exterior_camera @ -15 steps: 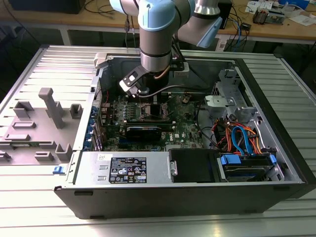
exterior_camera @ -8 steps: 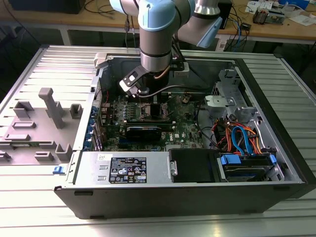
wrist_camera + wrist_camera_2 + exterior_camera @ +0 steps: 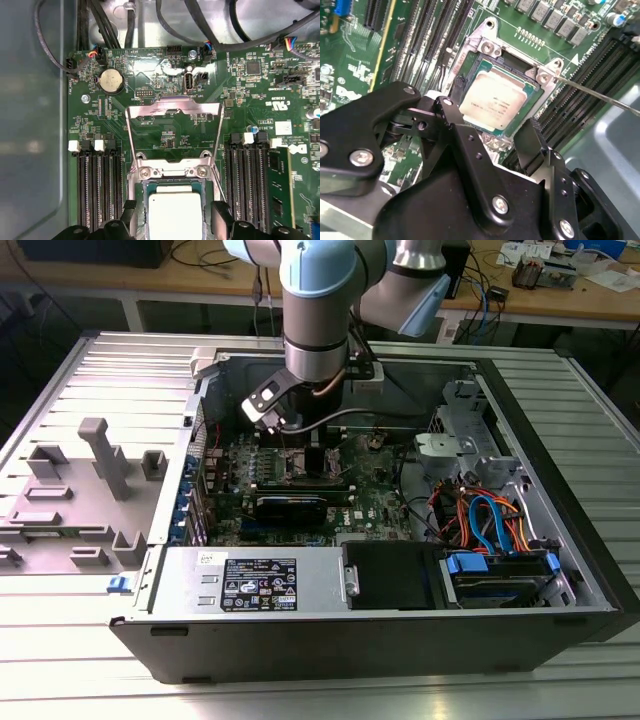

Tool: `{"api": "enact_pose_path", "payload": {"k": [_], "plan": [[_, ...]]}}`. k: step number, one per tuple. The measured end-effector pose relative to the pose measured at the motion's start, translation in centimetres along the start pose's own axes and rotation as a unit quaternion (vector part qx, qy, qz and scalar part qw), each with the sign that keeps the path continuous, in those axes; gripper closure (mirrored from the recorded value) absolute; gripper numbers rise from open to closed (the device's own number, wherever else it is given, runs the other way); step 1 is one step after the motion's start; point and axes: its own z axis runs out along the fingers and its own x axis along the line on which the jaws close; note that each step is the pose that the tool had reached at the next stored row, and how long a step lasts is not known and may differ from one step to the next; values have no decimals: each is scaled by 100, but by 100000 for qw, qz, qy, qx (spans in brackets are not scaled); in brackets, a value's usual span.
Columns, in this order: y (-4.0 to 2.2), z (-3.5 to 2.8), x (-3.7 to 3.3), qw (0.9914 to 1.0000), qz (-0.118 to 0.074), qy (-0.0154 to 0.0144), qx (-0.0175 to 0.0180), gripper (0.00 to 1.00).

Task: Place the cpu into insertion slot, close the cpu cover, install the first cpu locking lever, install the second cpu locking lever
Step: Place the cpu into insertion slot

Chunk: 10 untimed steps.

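The smooth dark grey metal case (image 3: 560,540) sits mid-frame in the exterior view. The thin silver cover (image 3: 150,111) stands open. The square, matte cpu (image 3: 175,207) lies in the dark slot (image 3: 497,57). The black end effector (image 3: 174,220) straddles it, released and partly cut off.

In the exterior view, a black and white label (image 3: 258,585) carrying rows of small marks sits on the grey metal box (image 3: 322,580) at the near edge of the open computer, and a smaller white sticker (image 3: 207,559) lies just beside it; neither wording can be made out. In the first wrist view, white lettering (image 3: 280,105) and a white printed tag (image 3: 283,128) stand on the green circuit board (image 3: 240,90). In the second wrist view, faint lines of print cross the metal top of the cpu (image 3: 492,100), unreadable.
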Motion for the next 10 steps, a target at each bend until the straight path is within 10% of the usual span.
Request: {"api": "enact_pose_path", "payload": {"k": [5, 10], "plan": [[4, -92, 0, 100000, -1, -5, 44, 40], [16, -111, 1, 100000, 0, -6, 92, 70]]}}
